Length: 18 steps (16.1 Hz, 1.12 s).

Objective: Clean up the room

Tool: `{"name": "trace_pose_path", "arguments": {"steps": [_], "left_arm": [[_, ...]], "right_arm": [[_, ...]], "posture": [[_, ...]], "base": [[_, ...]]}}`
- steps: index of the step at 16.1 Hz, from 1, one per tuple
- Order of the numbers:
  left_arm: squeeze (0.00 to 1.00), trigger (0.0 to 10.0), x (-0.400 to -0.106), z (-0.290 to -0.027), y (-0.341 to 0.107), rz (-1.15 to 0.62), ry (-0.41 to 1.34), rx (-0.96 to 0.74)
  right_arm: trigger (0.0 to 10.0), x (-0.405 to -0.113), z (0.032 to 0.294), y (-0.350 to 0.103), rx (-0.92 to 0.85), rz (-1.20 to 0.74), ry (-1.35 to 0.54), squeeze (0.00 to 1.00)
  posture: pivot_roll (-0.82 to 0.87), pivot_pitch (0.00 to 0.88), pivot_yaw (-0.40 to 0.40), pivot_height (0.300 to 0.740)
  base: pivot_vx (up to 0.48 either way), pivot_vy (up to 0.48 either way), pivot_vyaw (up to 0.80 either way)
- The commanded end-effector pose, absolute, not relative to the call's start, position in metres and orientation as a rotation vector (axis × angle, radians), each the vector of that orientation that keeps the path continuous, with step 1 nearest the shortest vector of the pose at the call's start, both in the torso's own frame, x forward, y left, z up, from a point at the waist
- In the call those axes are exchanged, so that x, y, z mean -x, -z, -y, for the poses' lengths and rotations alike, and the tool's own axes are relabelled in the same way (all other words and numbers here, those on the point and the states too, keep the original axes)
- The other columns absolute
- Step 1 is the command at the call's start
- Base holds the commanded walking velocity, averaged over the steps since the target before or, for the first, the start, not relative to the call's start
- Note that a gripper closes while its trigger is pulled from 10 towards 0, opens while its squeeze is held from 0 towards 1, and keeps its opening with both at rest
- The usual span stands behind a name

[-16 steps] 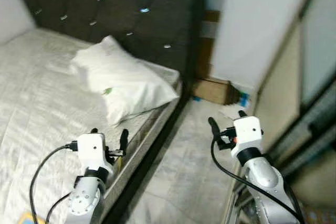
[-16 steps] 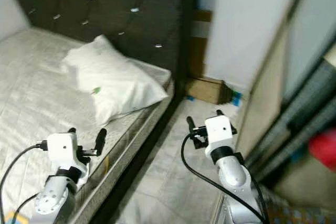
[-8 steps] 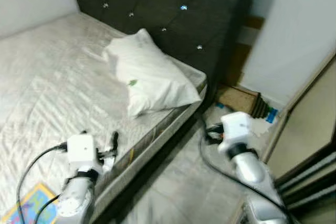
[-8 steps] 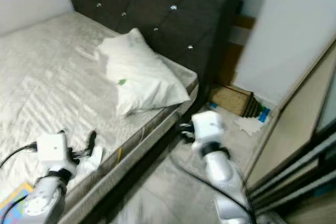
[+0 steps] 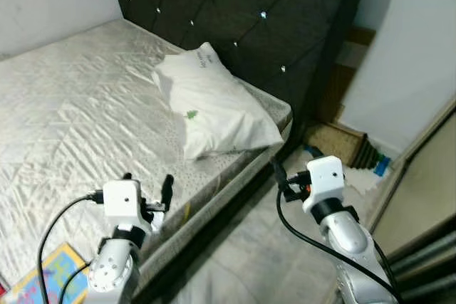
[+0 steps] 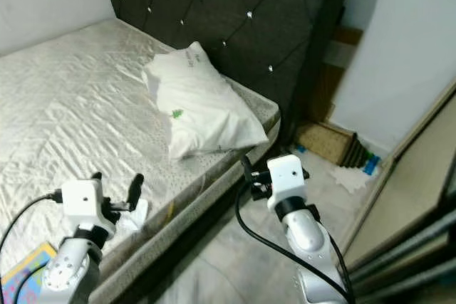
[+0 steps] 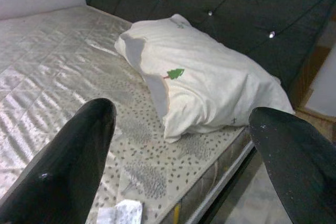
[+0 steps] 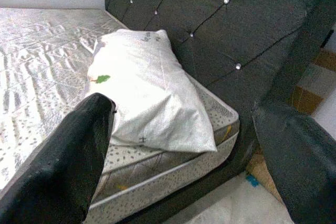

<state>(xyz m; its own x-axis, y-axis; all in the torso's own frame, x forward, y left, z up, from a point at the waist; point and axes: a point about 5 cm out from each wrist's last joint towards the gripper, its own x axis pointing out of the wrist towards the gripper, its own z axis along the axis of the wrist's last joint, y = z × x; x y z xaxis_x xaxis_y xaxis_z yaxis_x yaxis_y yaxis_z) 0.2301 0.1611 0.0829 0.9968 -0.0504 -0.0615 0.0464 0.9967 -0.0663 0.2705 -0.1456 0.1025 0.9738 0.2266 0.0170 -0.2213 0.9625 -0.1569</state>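
Two sets of fingers stand spread and empty, so we should lower the left gripper [image 5: 148,189] squarely over the crumpled white tissue [image 7: 122,213] on the mattress [image 5: 64,119] edge, well short of the pillow [image 5: 214,105], keeping the right gripper [image 5: 299,179] clear.

Swung left across the room over the last second, so more of the mattress [image 5: 78,97] in view, with the pillow [image 5: 214,105] now near the middle rather than off to the left. Cupboard doors along the right edge mostly gone from sight. Colourful flat thing [image 5: 46,279] more visible at the bottom left corner of the bed. Right claw [image 5: 279,176] moved from over the open floor [image 5: 242,261] in to just beside the bed's edge. Left claw [image 5: 147,186] raised over the mattress edge as before.
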Motion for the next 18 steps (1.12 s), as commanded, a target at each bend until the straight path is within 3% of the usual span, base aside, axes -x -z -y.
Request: {"name": "trace_pose_path", "arguments": {"steps": [1, 7, 14, 18], "left_arm": [[0.00, 10.0, -0.230, -0.161, -0.085, -0.055, 0.064, 0.065], [0.00, 10.0, -0.231, -0.161, -0.084, -0.056, 0.063, 0.066], [0.00, 10.0, -0.240, -0.165, -0.082, -0.059, -0.054, 0.087], [0.00, 10.0, -0.230, -0.176, -0.080, -0.054, -0.014, 0.056]], "right_arm": [[10.0, -0.271, 0.144, -0.105, 0.160, 0.050, -0.234, 0.00], [10.0, -0.274, 0.144, -0.105, 0.168, 0.058, -0.240, 0.00], [10.0, -0.278, 0.149, -0.106, 0.183, 0.049, -0.176, 0.00], [10.0, -0.276, 0.153, -0.116, 0.187, 0.121, -0.130, 0.00]], "posture": [[0.01, 0.074, -0.032, 0.740], [0.02, 0.064, -0.033, 0.740], [0.03, 0.040, -0.020, 0.740], [0.02, 0.012, -0.010, 0.740]], "base": [[0.345, 0.000, 0.00], [0.356, 0.000, 0.67], [0.046, 0.000, 0.00], [0.000, 0.000, 0.00]]}}
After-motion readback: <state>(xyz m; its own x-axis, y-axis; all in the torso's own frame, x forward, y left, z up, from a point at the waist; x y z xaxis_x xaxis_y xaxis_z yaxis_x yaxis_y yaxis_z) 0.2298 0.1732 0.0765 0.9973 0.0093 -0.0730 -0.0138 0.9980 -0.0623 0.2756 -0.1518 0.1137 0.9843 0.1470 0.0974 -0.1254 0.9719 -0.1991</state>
